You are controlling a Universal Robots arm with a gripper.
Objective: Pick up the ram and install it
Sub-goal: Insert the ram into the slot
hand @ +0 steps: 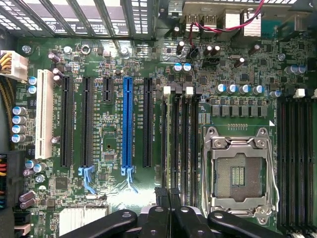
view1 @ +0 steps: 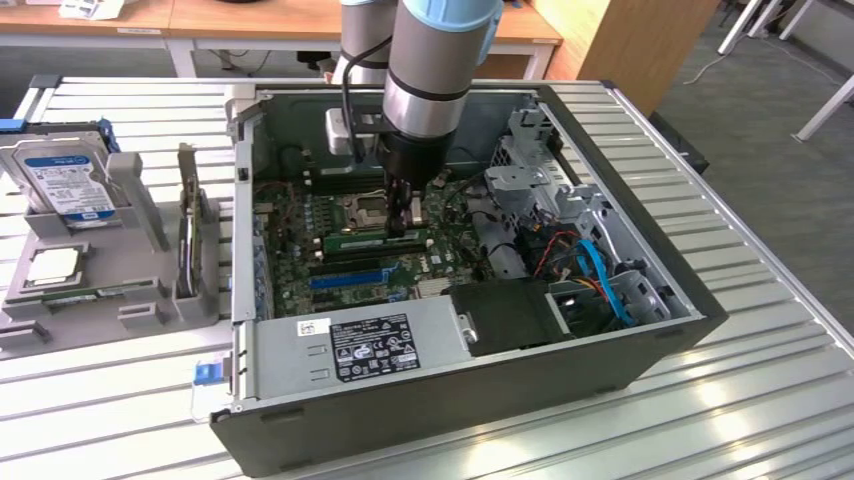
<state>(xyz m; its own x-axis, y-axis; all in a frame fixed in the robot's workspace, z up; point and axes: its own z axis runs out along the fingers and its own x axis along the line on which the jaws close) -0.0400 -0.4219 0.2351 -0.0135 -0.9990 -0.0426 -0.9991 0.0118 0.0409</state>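
Note:
The ram (view1: 375, 241) is a narrow green stick lying along a black memory slot of the motherboard (view1: 296, 222), just beside the processor socket (view1: 366, 208). My gripper (view1: 402, 224) reaches straight down into the open computer case and is shut on the stick's upper edge, toward the end on the exterior view's right. In the wrist view the black fingertips (hand: 162, 197) are pinched together directly over the row of black memory slots (hand: 181, 139), beside the empty socket (hand: 238, 171). The stick itself is edge-on there and hard to make out.
The case walls (view1: 244, 250) enclose the arm. A power supply (view1: 380, 341) and blue cables (view1: 609, 283) sit close by. At the exterior view's left, a grey holder (view1: 134, 300) carries a hard drive (view1: 68, 183) and a silver processor chip (view1: 54, 265).

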